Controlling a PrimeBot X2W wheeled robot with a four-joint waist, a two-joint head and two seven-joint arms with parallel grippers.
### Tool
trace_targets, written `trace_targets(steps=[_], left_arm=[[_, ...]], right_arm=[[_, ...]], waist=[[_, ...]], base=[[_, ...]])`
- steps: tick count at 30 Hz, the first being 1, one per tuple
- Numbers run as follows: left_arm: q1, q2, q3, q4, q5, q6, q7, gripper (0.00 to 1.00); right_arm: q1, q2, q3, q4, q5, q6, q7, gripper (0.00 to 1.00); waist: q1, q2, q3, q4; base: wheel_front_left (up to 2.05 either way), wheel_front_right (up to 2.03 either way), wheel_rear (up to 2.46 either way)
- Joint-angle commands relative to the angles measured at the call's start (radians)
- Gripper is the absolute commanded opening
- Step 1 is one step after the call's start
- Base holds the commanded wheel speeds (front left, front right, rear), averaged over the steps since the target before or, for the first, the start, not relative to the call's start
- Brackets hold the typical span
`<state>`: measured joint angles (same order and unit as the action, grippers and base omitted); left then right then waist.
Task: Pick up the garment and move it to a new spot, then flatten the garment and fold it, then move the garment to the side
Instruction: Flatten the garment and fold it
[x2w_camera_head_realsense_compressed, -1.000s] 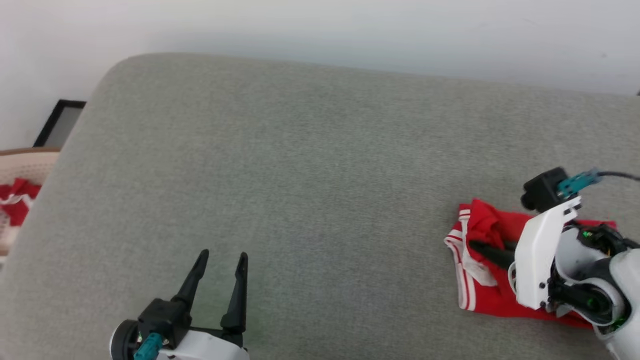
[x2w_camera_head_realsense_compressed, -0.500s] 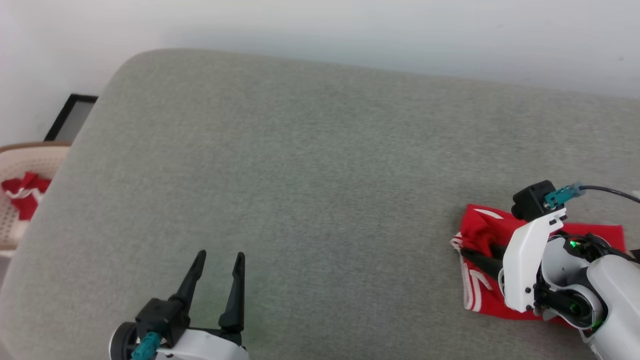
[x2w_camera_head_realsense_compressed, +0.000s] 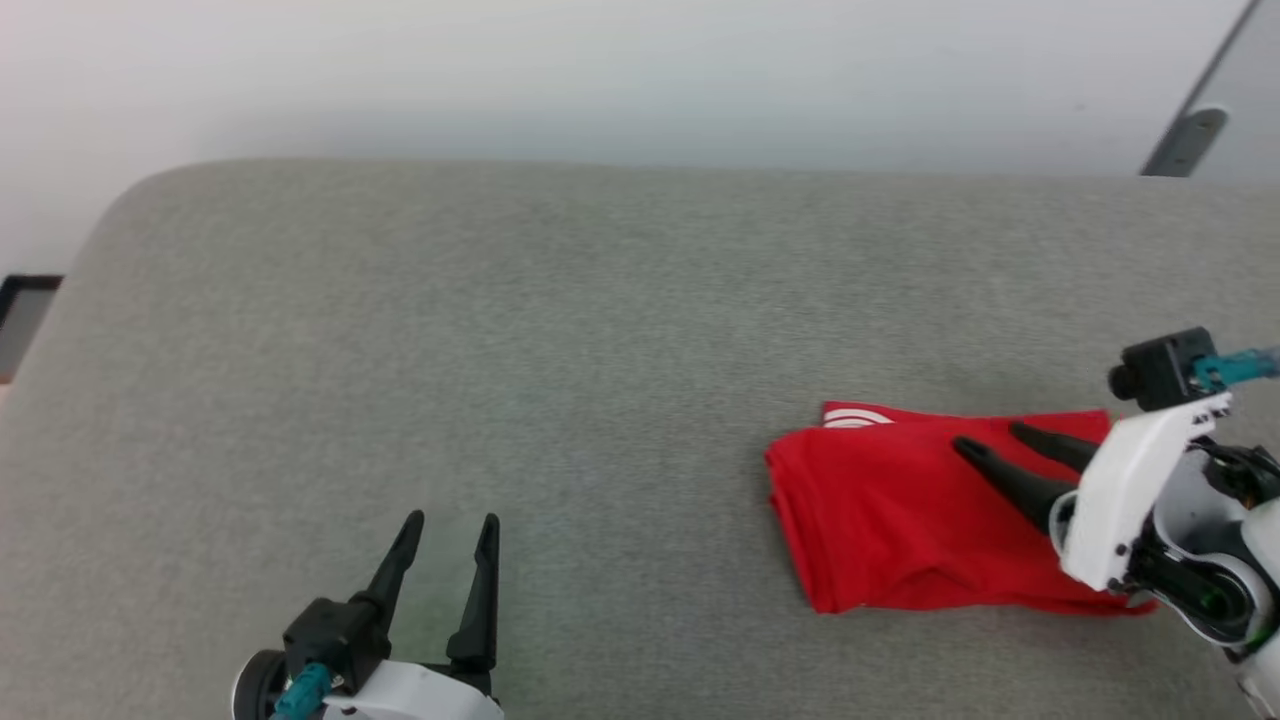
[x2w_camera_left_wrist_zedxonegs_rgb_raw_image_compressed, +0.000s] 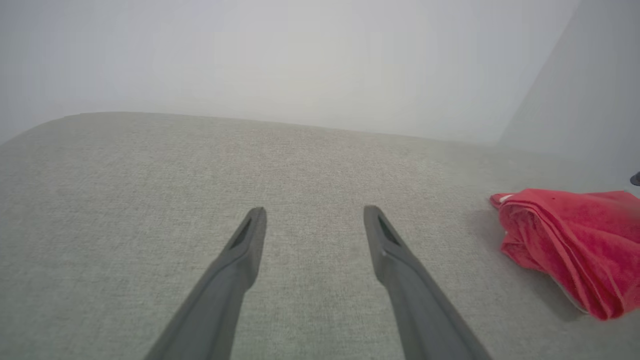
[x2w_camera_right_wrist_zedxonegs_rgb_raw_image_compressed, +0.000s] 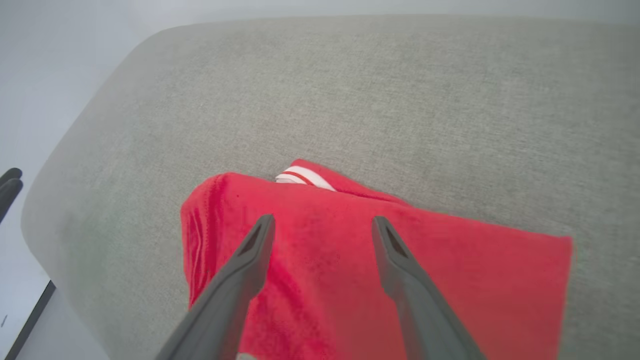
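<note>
The garment (x2w_camera_head_realsense_compressed: 880, 510) is a red jersey folded into a compact rectangle on the grey cushion (x2w_camera_head_realsense_compressed: 560, 330), with a bit of white-and-red striped trim showing at its far edge. It also lies at the right of the left wrist view as the garment (x2w_camera_left_wrist_zedxonegs_rgb_raw_image_compressed: 570, 240). My right gripper (x2w_camera_head_realsense_compressed: 990, 437) hovers over its right half, jaws open and nothing between them; in the right wrist view the garment (x2w_camera_right_wrist_zedxonegs_rgb_raw_image_compressed: 330, 250) lies beneath the spread fingers. My left gripper (x2w_camera_head_realsense_compressed: 450, 520) stands open near the front left, well apart from the cloth.
A pale wall (x2w_camera_head_realsense_compressed: 600, 70) runs behind the cushion's far edge. A dark frame (x2w_camera_head_realsense_compressed: 20, 310) shows past the left end of the cushion. Bare grey fabric spreads left of the garment.
My right gripper has opened and let go of the garment, which now lies flatter with its plain red side up. The head camera has shifted, so the whole scene sits differently.
</note>
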<state>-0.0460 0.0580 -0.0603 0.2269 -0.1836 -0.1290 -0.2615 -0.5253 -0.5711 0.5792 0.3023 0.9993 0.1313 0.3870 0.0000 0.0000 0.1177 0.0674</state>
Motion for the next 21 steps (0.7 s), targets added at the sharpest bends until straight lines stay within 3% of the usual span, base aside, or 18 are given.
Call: trace_targets(steps=[1,7,15,21], left_arm=[[-0.013,0.003,-0.002,0.007,-0.008,-0.002,-0.004,1.0],[-0.028,0.012,0.001,0.023,-0.008,-0.002,-0.004,1.0],[-0.009,0.031,0.034,0.033,0.003,-0.002,-0.004,1.0],[0.038,0.031,0.083,0.014,0.023,-0.002,-0.004,1.0]], right_arm=[[0.023,-0.02,-0.003,0.018,0.016,-0.001,-0.031,1.0],[0.038,-0.057,0.02,0.087,-0.042,-0.001,-0.234,1.0],[0.075,-0.008,0.025,0.161,-0.068,-0.001,-0.564,1.0],[0.124,0.022,-0.021,0.149,-0.125,-0.001,-0.651,1.0]], waist=[[0.0,0.0,-0.011,-0.052],[0.0,0.0,-0.009,-0.107],[0.0,0.0,-0.021,-0.151],[0.0,0.0,-0.055,-0.152]], base=[[0.0,0.0,0.0],[0.0,0.0,0.0],[0.0,0.0,0.0],[0.0,0.0,0.0]])
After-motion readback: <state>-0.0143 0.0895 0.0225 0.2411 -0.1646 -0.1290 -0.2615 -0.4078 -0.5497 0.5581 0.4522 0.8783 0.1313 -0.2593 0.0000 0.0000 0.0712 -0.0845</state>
